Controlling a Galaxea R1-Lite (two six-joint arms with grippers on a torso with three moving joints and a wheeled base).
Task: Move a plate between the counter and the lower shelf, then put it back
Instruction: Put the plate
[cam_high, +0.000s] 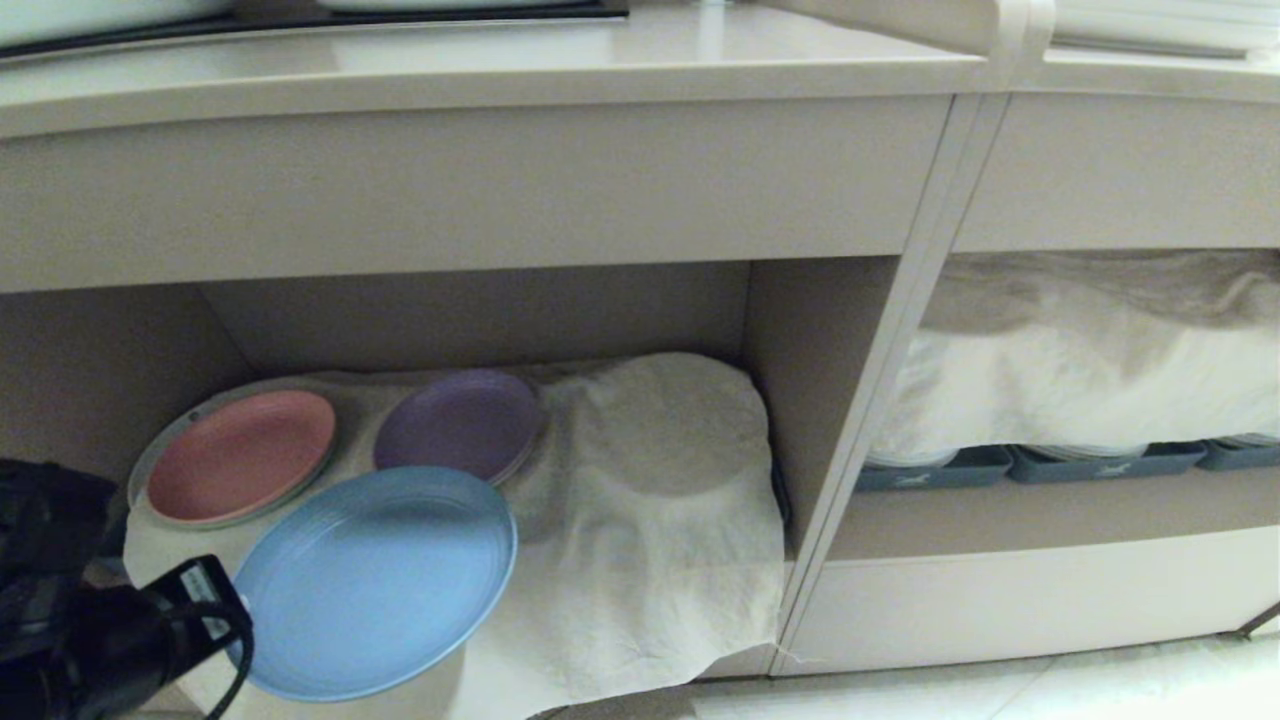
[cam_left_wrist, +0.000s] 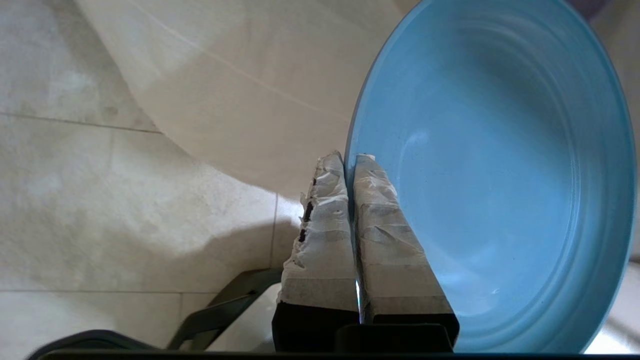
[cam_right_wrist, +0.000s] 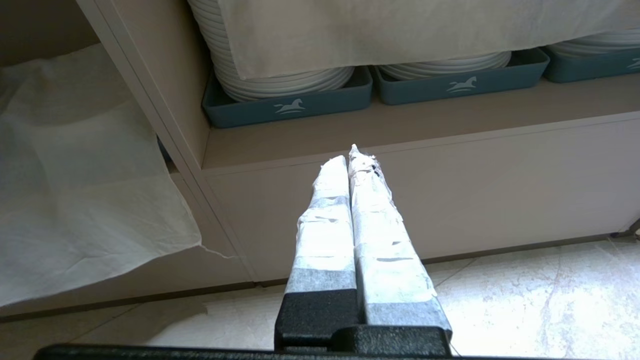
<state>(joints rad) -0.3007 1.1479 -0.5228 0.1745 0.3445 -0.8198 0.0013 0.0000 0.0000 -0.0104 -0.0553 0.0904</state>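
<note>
Your left claw (cam_left_wrist: 350, 160) is pinching the rim of the plate (cam_high: 375, 580), its taped fingers (cam_left_wrist: 382, 200) pressed on either side of the edge. The plate is round, matte light blue, with faint concentric rings running up to a shallow raised rim. It is tilted, its face turned up and away from the claw, and it sits at the front edge of the lower shelf (cam_high: 820, 400), partly out past the hanging cloth; you cannot tell whether its far edge rests on the cloth or is clear of it.

Just beyond the claw, behind the plate, lies the rumpled white cloth (cam_high: 640, 540) that lines the shelf and drapes over its front. Farther in, past the plate's far rim, a pink plate (cam_high: 240, 455) sits on a pale plate beneath it, and beside that a purple plate (cam_high: 462, 422). Off to the plate's far side the cloth covers a round mound (cam_high: 672, 425). Above all this, the desk (cam_high: 480, 60) overhangs the compartment with its thick front edge.

Your right claw (cam_right_wrist: 352, 155) is pressed together with nothing in it, pointing at the neighbouring compartment, where stacked white plates (cam_right_wrist: 280, 80) stand in grey-blue trays (cam_right_wrist: 300, 107) under another cloth. Tiled floor (cam_left_wrist: 100, 200) lies beneath both claws.
</note>
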